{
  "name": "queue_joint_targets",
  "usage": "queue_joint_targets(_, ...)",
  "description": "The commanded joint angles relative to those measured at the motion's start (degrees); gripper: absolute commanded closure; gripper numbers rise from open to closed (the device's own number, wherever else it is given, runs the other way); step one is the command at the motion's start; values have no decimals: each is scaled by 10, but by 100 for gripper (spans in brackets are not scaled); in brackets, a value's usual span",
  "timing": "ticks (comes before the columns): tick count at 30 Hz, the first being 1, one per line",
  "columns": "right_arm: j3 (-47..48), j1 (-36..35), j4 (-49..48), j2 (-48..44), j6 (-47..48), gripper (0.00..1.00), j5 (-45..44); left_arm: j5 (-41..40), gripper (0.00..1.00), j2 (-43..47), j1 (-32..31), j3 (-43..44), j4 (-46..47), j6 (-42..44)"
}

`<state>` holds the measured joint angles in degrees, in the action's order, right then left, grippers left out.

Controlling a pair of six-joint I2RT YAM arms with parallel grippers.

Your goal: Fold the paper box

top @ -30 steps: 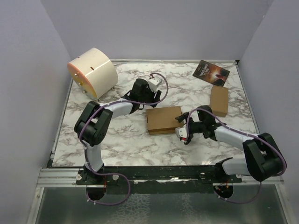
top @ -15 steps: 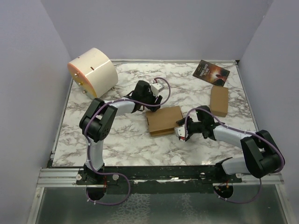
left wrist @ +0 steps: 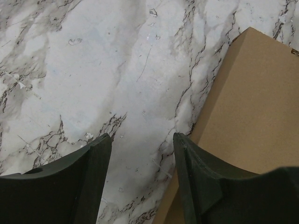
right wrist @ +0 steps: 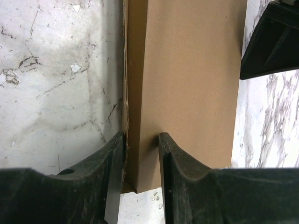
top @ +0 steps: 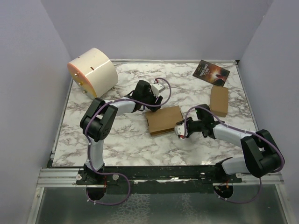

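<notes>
On the big marble table the paper box lies flat near the middle, and it looks mostly folded, with its long side running left to right. The right gripper is the nearer one, at the box's near right corner with the front edge running straight away between its fingers. These stand close together, though I cannot tell if they pinch the card. The left gripper is at the far left corner, its fingers apart over bare table, with the box just beside one of them.
</notes>
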<state>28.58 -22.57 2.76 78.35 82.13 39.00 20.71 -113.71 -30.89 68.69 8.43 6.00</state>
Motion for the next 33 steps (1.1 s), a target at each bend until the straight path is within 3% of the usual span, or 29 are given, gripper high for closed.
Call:
queue_joint_targets(1, 24, -5, 9, 8, -18, 69, 0, 31, 41, -16, -11, 6, -24, 1)
queue_joint_targets(7, 61, -5, 98, -11, -24, 30, 64, 11, 41, -16, -9, 20, -36, -24)
queue_joint_targets(11, 80, -14, 149, -31, -18, 13, 114, 1, 41, -16, -7, 33, -50, -42)
queue_joint_targets(17, 118, -107, 174, -1, -65, 12, 90, -2, 41, -12, -6, 30, -51, -74)
queue_joint_targets(23, 139, -214, 120, 58, -146, 12, 8, 1, 41, 0, -6, 11, -41, -89)
queue_joint_targets(33, 128, -263, -20, 100, -248, 19, -123, 10, 42, 9, -6, -18, -25, -107)
